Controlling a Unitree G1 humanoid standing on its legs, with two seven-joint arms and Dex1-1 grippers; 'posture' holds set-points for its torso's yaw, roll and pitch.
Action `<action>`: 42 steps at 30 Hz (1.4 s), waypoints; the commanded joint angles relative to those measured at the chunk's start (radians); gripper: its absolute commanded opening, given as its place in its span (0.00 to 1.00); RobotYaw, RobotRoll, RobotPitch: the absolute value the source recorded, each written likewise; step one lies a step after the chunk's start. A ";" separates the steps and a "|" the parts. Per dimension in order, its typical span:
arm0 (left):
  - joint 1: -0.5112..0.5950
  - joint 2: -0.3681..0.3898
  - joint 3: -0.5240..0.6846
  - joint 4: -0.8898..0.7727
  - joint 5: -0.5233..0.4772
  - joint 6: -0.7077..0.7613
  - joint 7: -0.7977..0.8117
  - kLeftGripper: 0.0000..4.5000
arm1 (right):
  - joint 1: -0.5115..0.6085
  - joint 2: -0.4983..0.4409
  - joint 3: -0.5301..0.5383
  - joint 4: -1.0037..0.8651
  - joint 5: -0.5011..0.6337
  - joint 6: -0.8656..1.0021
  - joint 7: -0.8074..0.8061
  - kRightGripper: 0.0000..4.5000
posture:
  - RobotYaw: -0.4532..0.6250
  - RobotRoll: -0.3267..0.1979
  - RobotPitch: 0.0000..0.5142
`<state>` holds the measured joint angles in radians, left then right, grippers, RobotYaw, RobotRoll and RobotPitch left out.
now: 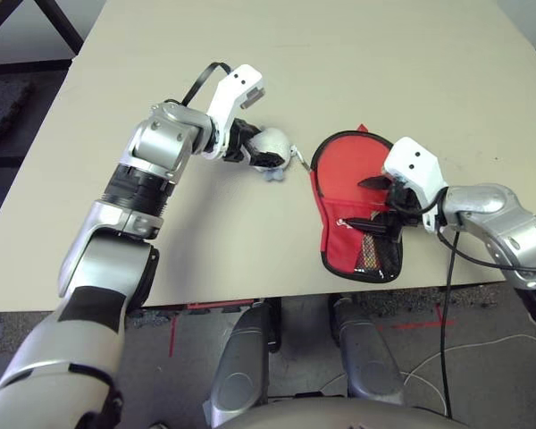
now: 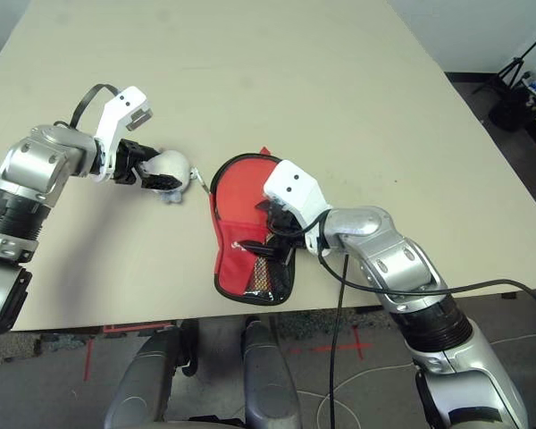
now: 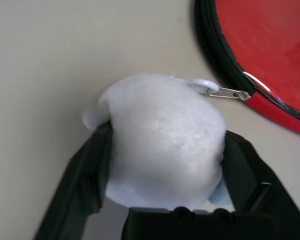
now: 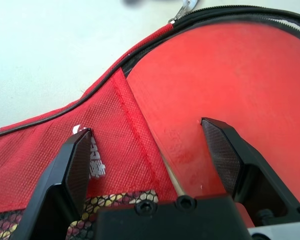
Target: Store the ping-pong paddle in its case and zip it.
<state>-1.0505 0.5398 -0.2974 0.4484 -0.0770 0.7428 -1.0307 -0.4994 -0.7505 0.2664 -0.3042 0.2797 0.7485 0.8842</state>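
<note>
Zipping is the step in hand: the ping-pong paddle (image 4: 250, 90) lies inside the case (image 1: 344, 228) on the surface (image 1: 339, 63), red face showing through the clear window. The left end effector (image 3: 162, 165) has its fingers around the pale plush charm clipped to the zipper pull, while the right end effector (image 4: 150, 150) hovers wide open, holding nothing, over the case. Next, the pull probably needs drawing round the edge while the right steadies the case.

Paddle (image 4: 250, 85) handle hidden inside case (image 1: 339, 223); right claw (image 1: 384, 201) covers case middle.
</note>
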 commanded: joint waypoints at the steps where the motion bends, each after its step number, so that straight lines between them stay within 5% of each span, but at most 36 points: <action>1: -0.006 -0.014 -0.026 0.032 0.024 -0.022 -0.014 0.59 | 0.008 0.002 0.042 0.020 -0.022 0.008 0.017 1.00 | 0.37 0.62 0.51; 7: -0.037 -0.025 -0.020 0.085 0.054 -0.074 -0.012 0.22 | 0.007 -0.008 0.060 0.035 -0.057 -0.015 0.036 1.00 | 0.37 0.62 0.51; 11: -0.086 -0.042 -0.015 0.156 0.081 -0.137 0.000 0.06 | 0.005 -0.015 0.077 0.045 -0.077 -0.004 0.054 1.00 | 0.38 0.62 0.51; 27: -0.335 -0.217 0.023 0.693 0.200 -0.485 0.182 0.04 | -0.027 -0.011 0.145 0.054 -0.070 0.146 0.110 1.00 | 0.36 0.62 0.50; 42: -0.425 -0.314 0.073 0.854 0.251 -0.627 0.368 0.04 | -0.028 0.007 0.170 0.076 -0.086 0.152 0.123 1.00 | 0.35 0.62 0.50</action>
<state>-1.4522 0.2318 -0.2403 1.2877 0.1609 0.1379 -0.6978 -0.5841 -0.7477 0.3405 -0.2803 0.1990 0.8458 0.9850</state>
